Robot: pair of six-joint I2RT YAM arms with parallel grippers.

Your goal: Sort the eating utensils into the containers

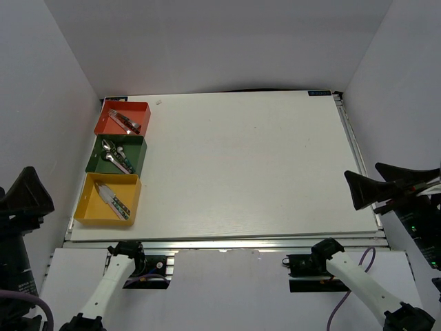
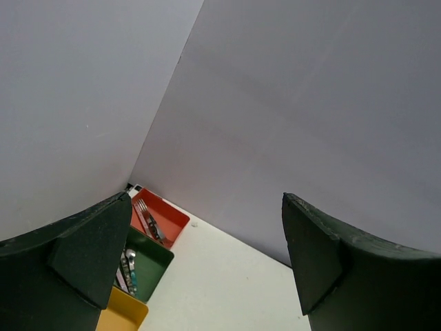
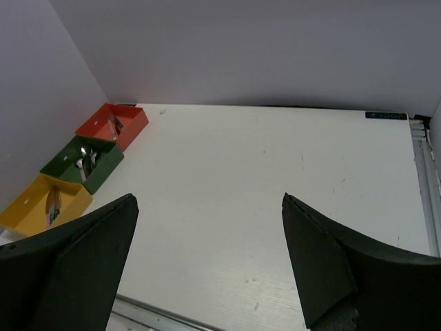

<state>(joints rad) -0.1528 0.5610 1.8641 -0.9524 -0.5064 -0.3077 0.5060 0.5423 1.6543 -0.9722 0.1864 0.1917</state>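
Eating utensils [image 1: 116, 157] lie inside the orange-red, green and yellow containers [image 1: 88, 207] at nine o'clock on the worktop [image 1: 262, 165], none loose, so sorting looks complete; left jaws and right jaws gape wide, empty, needing only to park.

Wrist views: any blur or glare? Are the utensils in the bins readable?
Left wrist: the left gripper looms dark and soft-edged up close; the tines of a fork in the orange bin are readable. Right wrist: even light and no glare, but the utensils in the yellow bin are too small to type. Top external: sharpest, with a glare strip on the near rail.
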